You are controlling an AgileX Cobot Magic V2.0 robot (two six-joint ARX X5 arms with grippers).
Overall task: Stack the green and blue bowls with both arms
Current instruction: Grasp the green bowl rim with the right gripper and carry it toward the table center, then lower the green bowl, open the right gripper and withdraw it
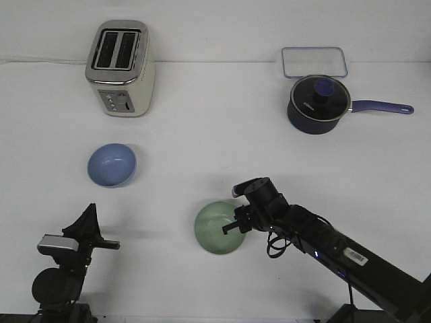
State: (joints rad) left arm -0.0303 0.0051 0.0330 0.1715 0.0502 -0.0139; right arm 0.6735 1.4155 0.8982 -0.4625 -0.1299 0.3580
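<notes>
Green bowl (217, 229) sat near the table's (222, 134) front edge as the right gripper (236, 225) reached over its rim, apparently to lift it for stacking; whether its fingers had clamped could not be told. Well apart, the blue bowl (112, 165) waited beyond the left gripper (87, 219), which appeared drawn together and empty.
</notes>
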